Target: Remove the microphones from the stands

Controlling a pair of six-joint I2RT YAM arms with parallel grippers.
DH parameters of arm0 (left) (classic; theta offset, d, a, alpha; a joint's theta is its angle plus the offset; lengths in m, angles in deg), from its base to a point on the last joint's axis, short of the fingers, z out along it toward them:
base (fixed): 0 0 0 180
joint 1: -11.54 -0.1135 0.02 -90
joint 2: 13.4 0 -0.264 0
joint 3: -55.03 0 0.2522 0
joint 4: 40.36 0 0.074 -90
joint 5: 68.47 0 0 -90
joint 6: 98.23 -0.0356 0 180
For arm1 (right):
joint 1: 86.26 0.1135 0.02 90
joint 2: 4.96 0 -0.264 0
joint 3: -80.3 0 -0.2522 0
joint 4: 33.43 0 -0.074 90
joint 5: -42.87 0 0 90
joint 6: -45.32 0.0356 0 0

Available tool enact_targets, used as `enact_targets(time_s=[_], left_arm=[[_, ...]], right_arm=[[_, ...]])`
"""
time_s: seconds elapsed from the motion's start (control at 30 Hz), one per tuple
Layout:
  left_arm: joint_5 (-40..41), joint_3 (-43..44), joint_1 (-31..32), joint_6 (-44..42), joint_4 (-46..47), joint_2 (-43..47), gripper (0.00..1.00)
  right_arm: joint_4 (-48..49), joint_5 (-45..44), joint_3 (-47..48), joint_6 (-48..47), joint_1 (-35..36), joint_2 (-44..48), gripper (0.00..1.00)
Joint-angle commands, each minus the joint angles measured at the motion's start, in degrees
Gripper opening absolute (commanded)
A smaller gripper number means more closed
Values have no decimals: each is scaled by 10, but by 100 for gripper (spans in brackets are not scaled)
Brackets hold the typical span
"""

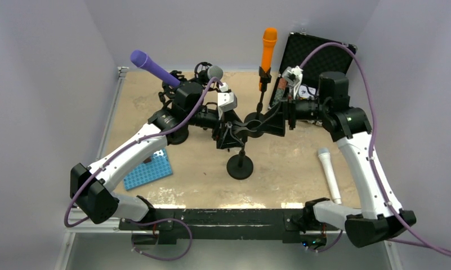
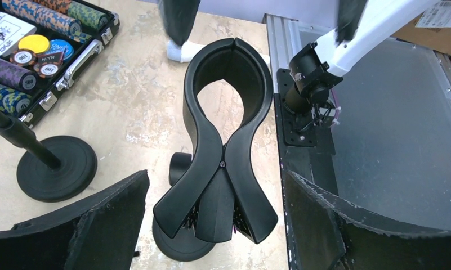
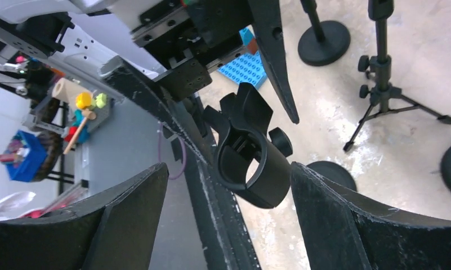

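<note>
A silver-white microphone [image 1: 330, 173] lies flat on the table at the right, apart from every stand. The centre stand, with a round black base [image 1: 240, 167], carries an empty black clip [image 1: 246, 127]. My left gripper [image 1: 228, 134] is open, with the clip [image 2: 226, 112] between its fingers and untouched. My right gripper [image 1: 275, 119] is open on the clip's other side. In the right wrist view the clip [image 3: 251, 163] hangs empty between the spread fingers of the right gripper [image 3: 228, 166]. The left gripper [image 2: 216, 175] holds nothing.
An orange microphone [image 1: 268, 46] stands on a stand at the back, a purple one [image 1: 151, 66] at the back left, and a grey-headed one [image 1: 214, 72] between them. An open poker-chip case [image 1: 316, 62] is at the back right. A blue studded plate [image 1: 148, 170] lies front left. A tripod stand [image 3: 380, 95] is close by.
</note>
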Motion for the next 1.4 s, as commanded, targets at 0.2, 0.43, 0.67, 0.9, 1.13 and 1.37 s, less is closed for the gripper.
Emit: enact_targets(time_s=[0.2,0.43,0.67,0.9,1.13,1.37], left_arm=[[-18,29,-2,29,29,24,88],[-36,42,-2,72,28,37,95],[37,26,-25,186,64,51,97],[68,12,-34,260,98,37,97],[65,-26,-38,253,117,26,93],[82,-71,-38,234,114,28,92]], right_arm=[[108,-19,-10,141,35,-58,75],[87,-29,-36,123,47,-70,73],[78,-20,-56,110,48,-73,71],[77,2,-74,103,48,-80,68],[80,16,-86,100,48,-85,65],[79,16,-102,98,48,-85,63]])
